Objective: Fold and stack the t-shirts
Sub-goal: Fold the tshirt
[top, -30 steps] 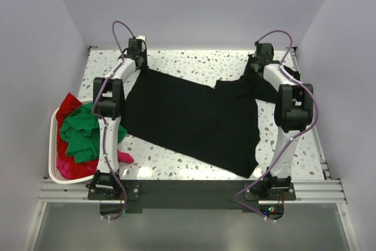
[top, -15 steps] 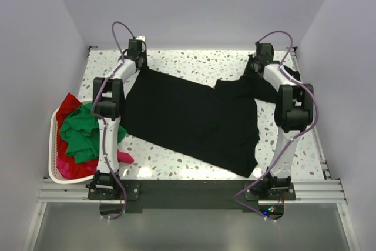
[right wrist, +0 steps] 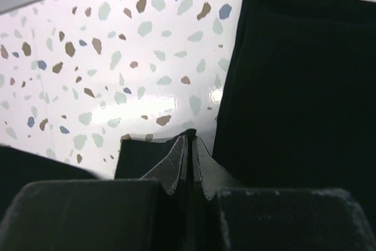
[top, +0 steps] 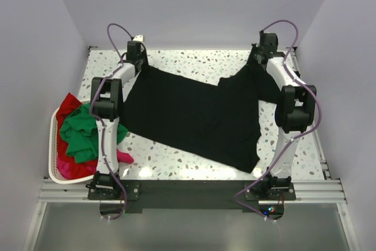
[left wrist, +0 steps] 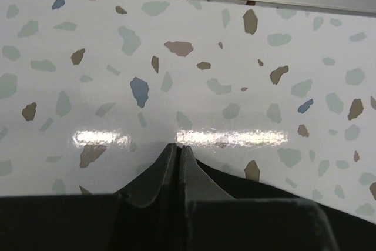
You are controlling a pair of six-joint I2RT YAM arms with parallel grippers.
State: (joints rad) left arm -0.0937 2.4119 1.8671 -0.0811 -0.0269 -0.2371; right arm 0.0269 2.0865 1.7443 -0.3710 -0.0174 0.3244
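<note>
Fingers on the left gripper and right gripper are both clamped on the far edge of the black t-shirt — rest of it lies back toward the bases, long axis running arm to arm.

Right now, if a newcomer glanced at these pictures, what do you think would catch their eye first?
The big black t-shirt spread across the middle of the speckled table, with the left gripper and right gripper each shut on its far edge. Next, the white basket at the table's left edge, heaped with green, red and magenta shirts.
</note>
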